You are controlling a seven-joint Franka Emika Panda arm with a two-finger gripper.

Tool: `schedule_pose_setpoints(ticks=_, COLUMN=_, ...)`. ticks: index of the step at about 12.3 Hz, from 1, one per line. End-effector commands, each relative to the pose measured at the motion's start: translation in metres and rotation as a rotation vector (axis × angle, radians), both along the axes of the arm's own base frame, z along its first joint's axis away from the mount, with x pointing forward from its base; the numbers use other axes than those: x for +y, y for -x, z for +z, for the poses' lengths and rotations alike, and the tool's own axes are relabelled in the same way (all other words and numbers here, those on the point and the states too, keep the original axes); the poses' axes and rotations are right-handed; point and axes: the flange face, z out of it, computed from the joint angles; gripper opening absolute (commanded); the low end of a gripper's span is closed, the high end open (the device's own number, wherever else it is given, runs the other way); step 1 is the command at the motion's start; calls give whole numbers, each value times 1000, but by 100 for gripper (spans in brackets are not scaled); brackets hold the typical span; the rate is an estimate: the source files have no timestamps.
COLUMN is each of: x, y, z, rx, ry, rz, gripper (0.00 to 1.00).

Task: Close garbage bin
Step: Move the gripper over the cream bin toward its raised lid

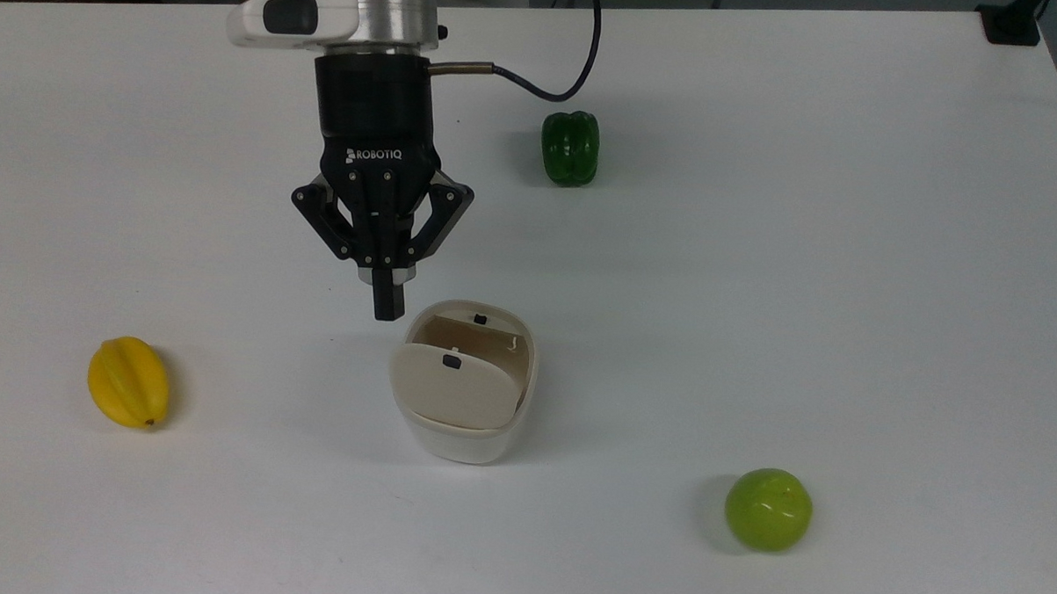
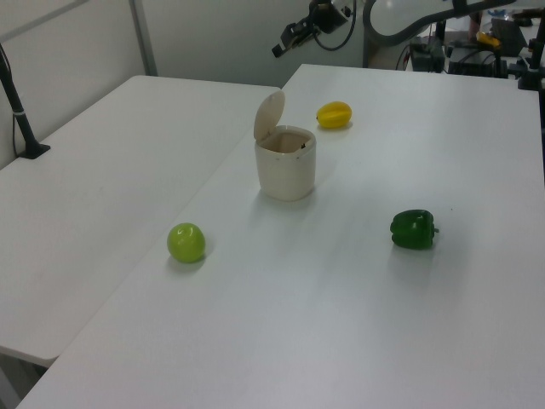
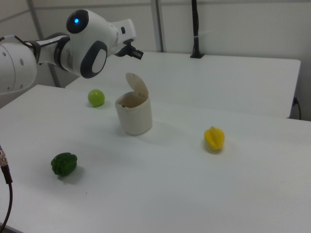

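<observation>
My gripper (image 1: 388, 308) hangs in the air with its fingers pressed together, holding nothing, its tip just up and left of the garbage bin (image 1: 466, 383) near the centre of the top view. The bin stands upright on the white table (image 1: 759, 252), its lid (image 1: 452, 385) raised. A yellow starfruit (image 1: 128, 382) lies at lower left, a green pepper (image 1: 570, 147) above centre, a green apple (image 1: 767, 508) at lower right.

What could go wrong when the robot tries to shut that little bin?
The small cream-white plastic garbage bin stands loose on the white table, so a sideways push from the black gripper might tip or slide it. Its beige hinged lid stands upright; pressing from the wrong side could push it further open.
</observation>
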Motion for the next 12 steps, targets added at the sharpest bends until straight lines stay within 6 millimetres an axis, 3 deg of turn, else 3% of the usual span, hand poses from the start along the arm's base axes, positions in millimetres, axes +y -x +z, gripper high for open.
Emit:
schedule_pose_setpoints(ticks=1, x=2, y=-8, z=-13, rx=4, ry=34, rz=13, gripper=0)
schedule_pose_setpoints(ticks=7, x=20, y=-14, z=-40, rx=41, ry=52, rz=41, gripper=0)
schedule_pose_setpoints(ticks=12, x=22, y=-16, z=-52, rx=61, ry=91, rz=56, gripper=0)
